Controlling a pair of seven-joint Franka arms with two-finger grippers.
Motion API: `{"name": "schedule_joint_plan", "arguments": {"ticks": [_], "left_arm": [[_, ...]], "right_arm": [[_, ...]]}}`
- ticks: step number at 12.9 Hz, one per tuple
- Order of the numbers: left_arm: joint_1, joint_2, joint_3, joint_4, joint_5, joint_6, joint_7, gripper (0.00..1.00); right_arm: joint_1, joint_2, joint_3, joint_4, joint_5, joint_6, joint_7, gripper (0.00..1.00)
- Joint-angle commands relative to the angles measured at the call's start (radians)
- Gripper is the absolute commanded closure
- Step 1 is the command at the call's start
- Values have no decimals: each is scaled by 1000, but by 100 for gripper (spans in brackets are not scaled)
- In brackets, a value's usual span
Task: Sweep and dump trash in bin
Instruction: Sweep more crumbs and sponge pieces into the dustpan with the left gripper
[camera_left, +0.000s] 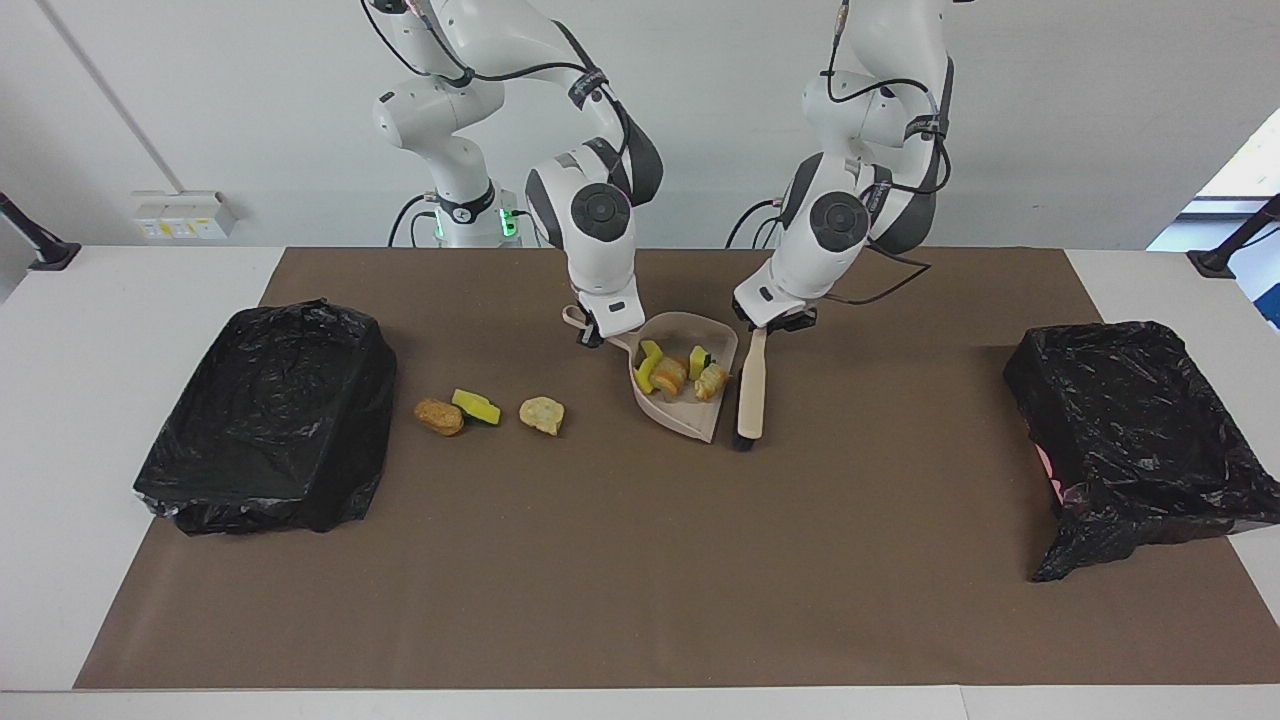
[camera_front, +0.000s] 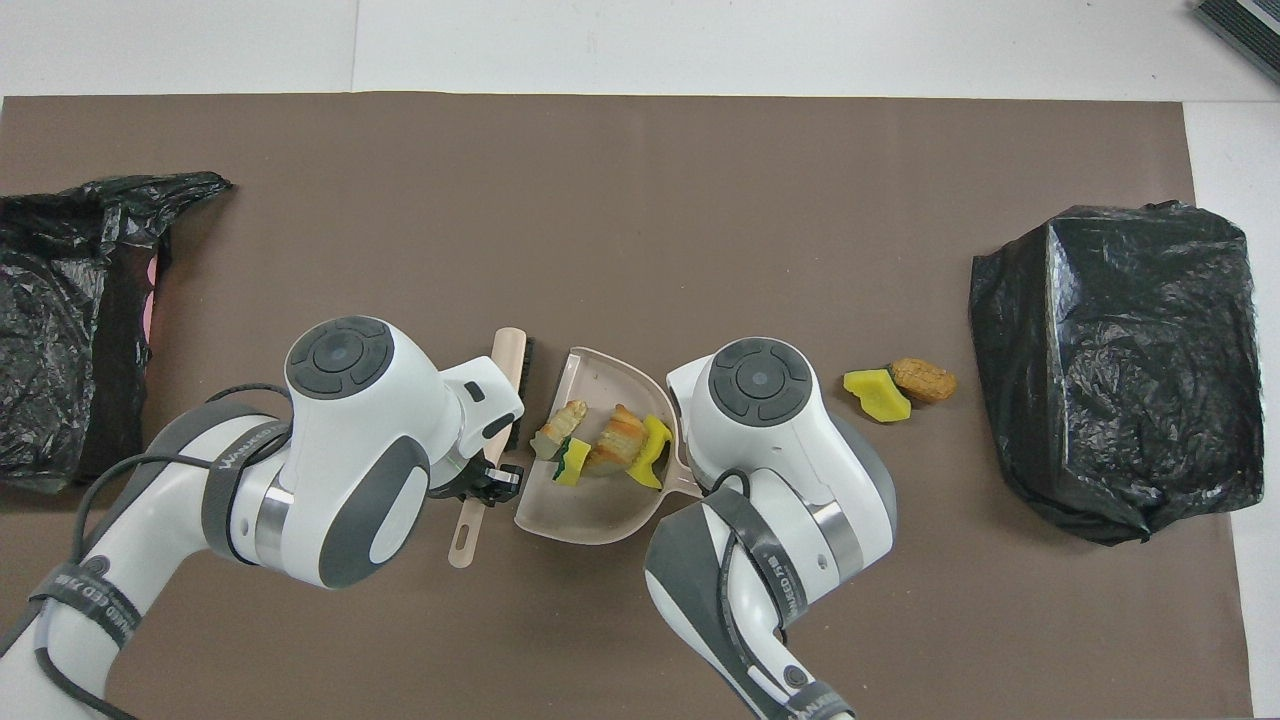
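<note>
Right now I count seven scraps of trash: four piled in the dustpan (camera_left: 690, 395) and three loose on the brown mat (camera_left: 640, 600). My right gripper (camera_left: 592, 338) has its fingers clamped on the dustpan's handle, with the piled scraps (camera_left: 680, 372) just beside it in the pan. My left gripper (camera_left: 775, 325) has its fingers closed on the brush (camera_left: 750, 392) handle; the brush lies alongside the pan's open edge, bristles on the mat, close to the pile but not touching it. The three loose scraps (camera_left: 488, 410) lie in a row toward the right arm's end of the desk, between the pan and one black-bagged bin (camera_left: 265, 415). A second bin (camera_left: 1135, 430) sits at the left arm's end.
</note>
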Motion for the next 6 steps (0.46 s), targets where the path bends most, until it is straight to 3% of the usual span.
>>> {"name": "schedule_joint_plan", "arguments": {"ticks": [1,6], "left_arm": [[13,-45,-4,3,21,-29,-127,100],[9,-127,-5,-8,99,-99,-270,100]], "right_arm": [[5,-20,1,-27,-28,37,44,100],[-7,-39,1,-12,-17,23,47,100]]}}
